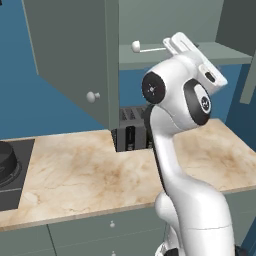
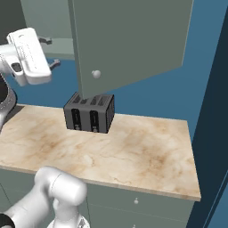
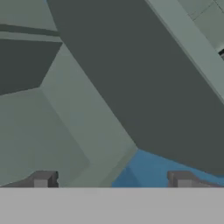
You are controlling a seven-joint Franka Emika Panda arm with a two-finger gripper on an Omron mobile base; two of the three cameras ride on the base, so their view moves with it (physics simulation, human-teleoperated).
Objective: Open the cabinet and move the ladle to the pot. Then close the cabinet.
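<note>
Grey-green cabinet (image 1: 75,55) stood open, both doors swung out. The ladle (image 1: 145,48) lay on the shelf (image 1: 210,54) inside, ball end to the left, handle pointing toward the gripper (image 2: 50,52) just beside it. The fingers (image 3: 43,179) were spread wide, grasping nothing. The pot (image 1: 7,160) sat at the far left edge, well apart from the toaster (image 2: 90,113) on the marble surface (image 2: 133,151)
</note>
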